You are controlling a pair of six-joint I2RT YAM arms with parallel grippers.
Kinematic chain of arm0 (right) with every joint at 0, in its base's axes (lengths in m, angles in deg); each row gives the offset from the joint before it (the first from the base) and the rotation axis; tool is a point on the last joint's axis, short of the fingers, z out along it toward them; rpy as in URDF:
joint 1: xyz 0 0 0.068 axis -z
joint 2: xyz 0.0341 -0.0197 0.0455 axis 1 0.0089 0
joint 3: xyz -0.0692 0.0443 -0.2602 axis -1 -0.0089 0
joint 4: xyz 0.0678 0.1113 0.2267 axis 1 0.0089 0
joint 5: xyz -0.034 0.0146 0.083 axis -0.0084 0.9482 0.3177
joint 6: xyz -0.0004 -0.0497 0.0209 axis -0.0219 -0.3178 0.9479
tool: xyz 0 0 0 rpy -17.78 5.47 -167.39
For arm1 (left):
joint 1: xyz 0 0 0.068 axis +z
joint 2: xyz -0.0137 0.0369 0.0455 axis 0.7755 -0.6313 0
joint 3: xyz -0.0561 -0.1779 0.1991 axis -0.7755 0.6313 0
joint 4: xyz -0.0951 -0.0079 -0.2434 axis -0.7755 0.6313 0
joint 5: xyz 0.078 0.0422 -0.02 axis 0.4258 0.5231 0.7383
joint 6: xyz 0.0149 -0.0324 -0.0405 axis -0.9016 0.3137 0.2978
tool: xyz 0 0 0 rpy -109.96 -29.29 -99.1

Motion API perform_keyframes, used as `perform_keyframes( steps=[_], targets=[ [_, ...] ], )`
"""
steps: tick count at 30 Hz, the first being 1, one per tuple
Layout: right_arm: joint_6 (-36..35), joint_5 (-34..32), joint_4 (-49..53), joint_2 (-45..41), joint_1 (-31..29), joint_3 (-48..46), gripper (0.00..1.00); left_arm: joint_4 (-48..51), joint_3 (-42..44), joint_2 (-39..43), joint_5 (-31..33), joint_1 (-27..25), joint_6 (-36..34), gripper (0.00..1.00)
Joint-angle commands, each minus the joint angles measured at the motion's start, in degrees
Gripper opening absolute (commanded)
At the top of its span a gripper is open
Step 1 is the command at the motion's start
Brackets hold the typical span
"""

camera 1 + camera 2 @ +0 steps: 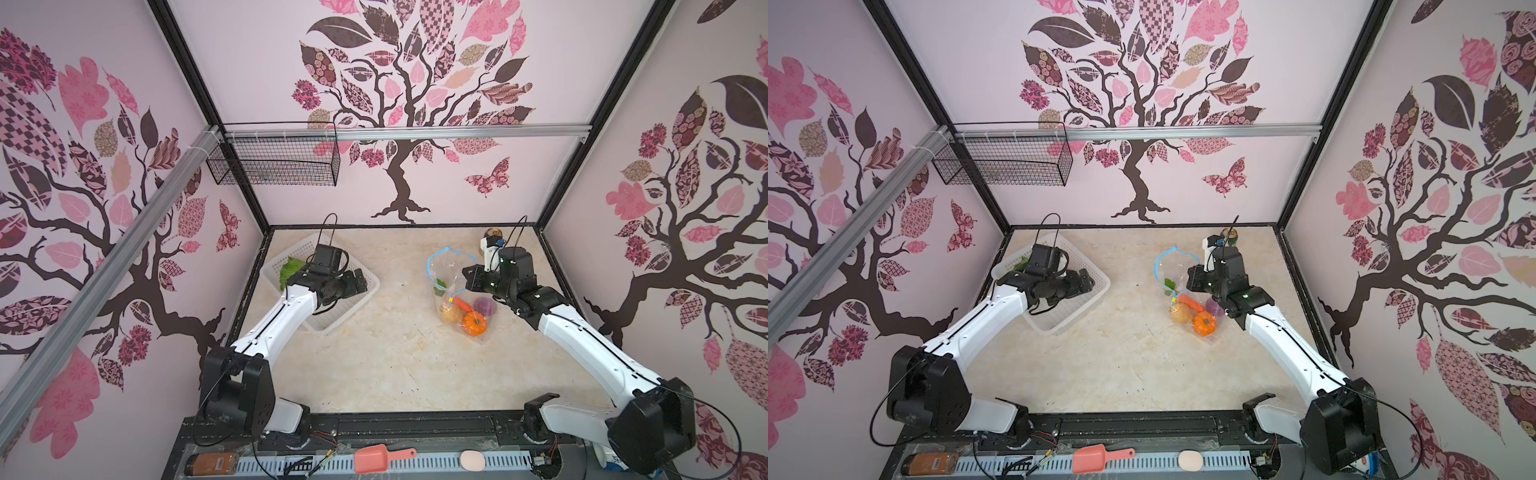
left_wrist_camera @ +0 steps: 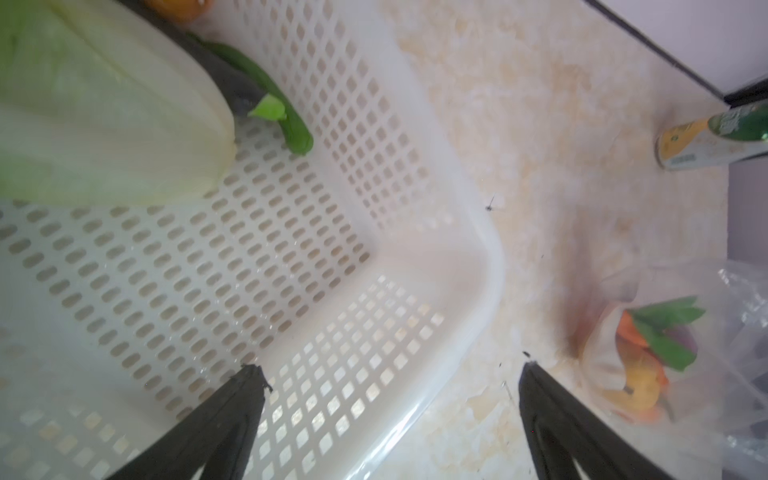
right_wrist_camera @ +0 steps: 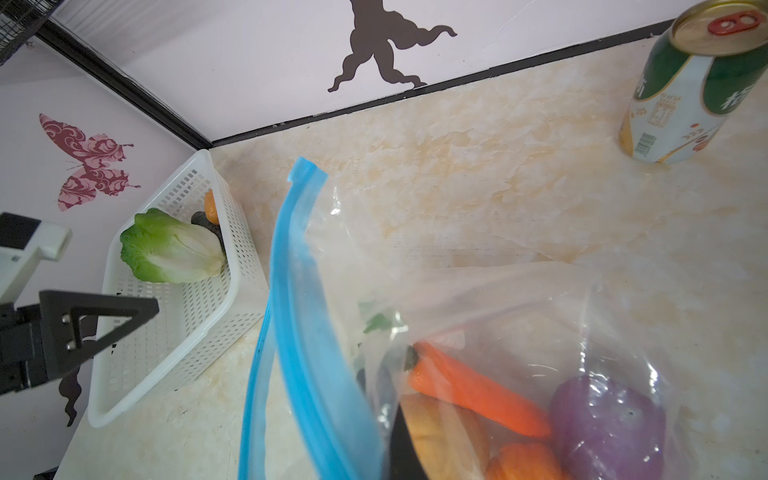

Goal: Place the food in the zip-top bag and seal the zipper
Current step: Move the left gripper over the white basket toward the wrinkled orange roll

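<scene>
My right gripper (image 1: 468,279) (image 3: 390,457) is shut on the rim of the clear zip-top bag (image 1: 457,291) (image 1: 1177,291). The mouth gapes, with the light-blue zipper (image 1: 432,266) (image 3: 299,291) looped up. Inside lie a carrot (image 3: 473,390), purple onion (image 3: 606,428), potato (image 1: 451,313) and pumpkin (image 1: 474,323). My left gripper (image 1: 360,282) (image 2: 388,372) hangs open and empty over the corner of the white basket (image 1: 340,324) (image 2: 465,291). The basket holds a napa cabbage (image 2: 104,124) (image 3: 174,249) and a dark eggplant (image 2: 232,83), with an orange piece (image 3: 211,205) behind.
A green-white drink can (image 1: 492,232) (image 3: 681,91) stands at the back right, close to the right arm. A black wire basket (image 1: 274,162) hangs on the back wall. On the front rail lie a pink scoop (image 1: 376,457) and a spice jar (image 1: 212,463).
</scene>
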Motion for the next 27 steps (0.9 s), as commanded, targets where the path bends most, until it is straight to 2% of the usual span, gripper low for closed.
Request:
perform_keyframes(
  steps=[1,6,11,18,22,27],
  targets=[
    [-0.09,0.13,-1.14,-0.92,0.39,-0.78,0.00,-2.02,-6.11,-6.10,7.27,0.15,7.03,0.98],
    [-0.58,-0.53,-1.17,-2.12,0.39,-1.75,0.00,-0.39,-13.35,-15.58,12.53,0.24,18.51,0.96],
    [-1.23,-1.59,-0.83,-2.96,0.35,-2.36,0.00,-2.06,-16.07,-20.88,14.18,0.29,23.63,0.92],
    [-1.28,-1.46,-0.99,-3.06,0.39,-2.80,0.00,-1.69,-22.08,-27.55,11.63,0.23,19.35,0.76],
    [-1.32,-1.55,-1.32,-3.23,0.39,-3.08,0.00,-2.22,-22.21,-28.86,8.67,0.21,16.39,0.70],
    [-1.15,-1.02,-1.68,-2.97,0.39,-3.07,0.00,-2.44,-21.92,-28.83,6.45,-0.92,11.75,0.55]
  ],
)
